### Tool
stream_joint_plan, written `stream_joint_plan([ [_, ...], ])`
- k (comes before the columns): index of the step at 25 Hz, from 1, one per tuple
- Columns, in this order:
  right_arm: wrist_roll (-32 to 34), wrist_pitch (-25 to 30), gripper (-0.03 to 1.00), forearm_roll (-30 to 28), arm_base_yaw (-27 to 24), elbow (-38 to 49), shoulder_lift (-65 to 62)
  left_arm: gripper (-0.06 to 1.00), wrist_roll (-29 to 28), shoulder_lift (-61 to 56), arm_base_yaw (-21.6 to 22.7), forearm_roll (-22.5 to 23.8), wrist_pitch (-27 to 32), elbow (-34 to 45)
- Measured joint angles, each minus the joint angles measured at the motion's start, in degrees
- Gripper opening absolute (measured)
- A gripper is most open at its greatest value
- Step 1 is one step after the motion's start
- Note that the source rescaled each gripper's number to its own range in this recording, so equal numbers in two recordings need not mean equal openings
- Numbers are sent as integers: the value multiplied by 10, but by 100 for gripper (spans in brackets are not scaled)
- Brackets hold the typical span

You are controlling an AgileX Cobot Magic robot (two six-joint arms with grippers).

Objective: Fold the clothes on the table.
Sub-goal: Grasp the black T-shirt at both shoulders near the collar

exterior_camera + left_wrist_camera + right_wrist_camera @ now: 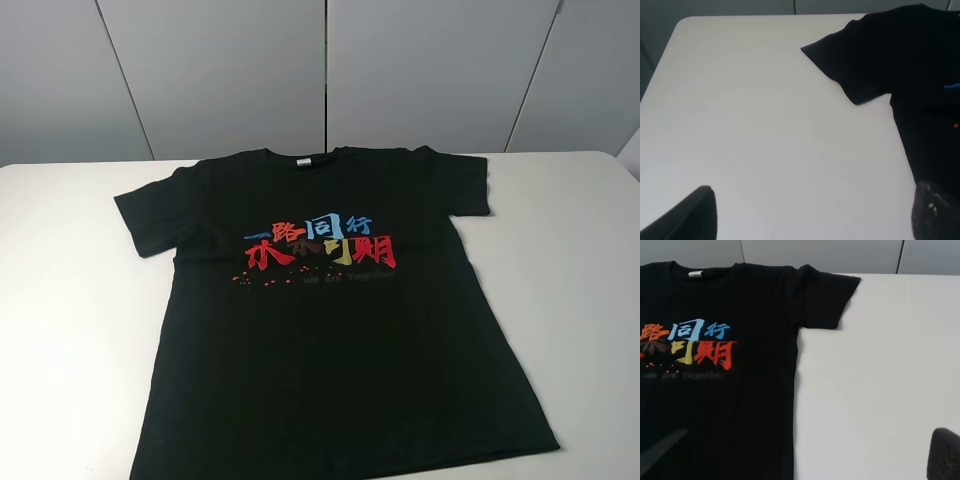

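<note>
A black short-sleeved T-shirt (320,310) lies flat and face up on the white table (70,300), collar at the far side, with red, blue and yellow characters on the chest. Neither gripper shows in the exterior high view. In the left wrist view, my left gripper (817,190) is open and empty above bare table beside the shirt's left sleeve (855,65). In the right wrist view, my right gripper (812,432) is open and empty above the shirt's right side seam, with the shirt (720,380) and its right sleeve (822,300) in sight.
Grey wall panels (320,70) stand behind the table's far edge. White tabletop shows on both sides of the shirt (590,290). The shirt's hem reaches the near edge of the exterior high view.
</note>
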Motion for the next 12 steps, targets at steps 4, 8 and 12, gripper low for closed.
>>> stream_joint_plan([
  [4,0,0,100,0,0,0,0,100,0,0,0,0,0,0],
  [8,0,0,100,0,0,0,0,100,0,0,0,0,0,0],
  [12,0,0,100,0,0,0,0,100,0,0,0,0,0,0],
])
